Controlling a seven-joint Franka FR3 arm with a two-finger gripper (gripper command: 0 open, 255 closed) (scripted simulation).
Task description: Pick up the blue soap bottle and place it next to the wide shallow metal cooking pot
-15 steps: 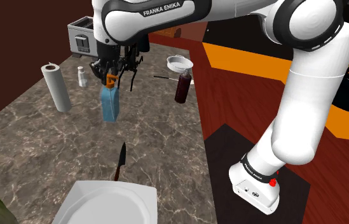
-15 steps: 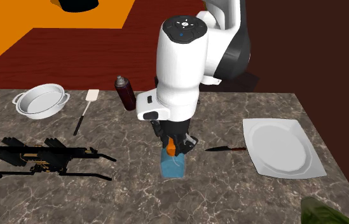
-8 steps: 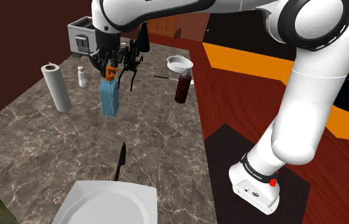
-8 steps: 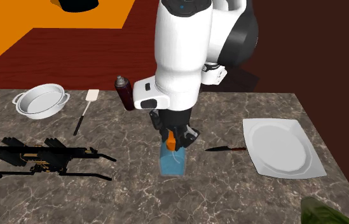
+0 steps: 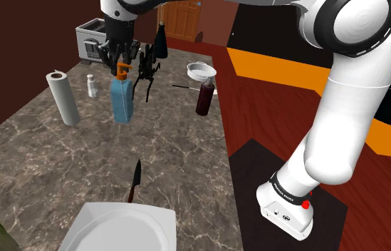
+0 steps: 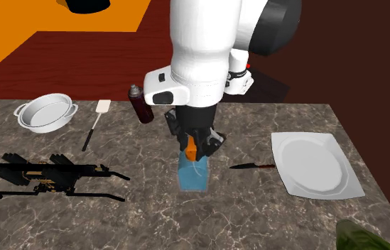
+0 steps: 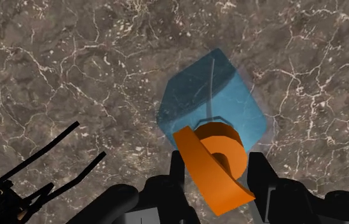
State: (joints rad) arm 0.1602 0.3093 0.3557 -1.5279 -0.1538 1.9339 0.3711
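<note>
- Dark marbled counter (image 5: 179, 150).
- Claw (image 7: 217, 164) clamps the orange pump (image 7: 208, 184) of the blue bottle (image 7: 208, 102), upright mid-counter.
- Pot (image 6: 44, 113) lies at ten o'clock from it, second exterior view.

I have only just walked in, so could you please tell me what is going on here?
The robot's black gripper is shut on the orange pump of the blue soap bottle, upright above the marbled countertop. Both sit higher than a second ago, so the lift seems under way. The wide shallow pot waits towards the second exterior view's left, well apart from the bottle.
</note>
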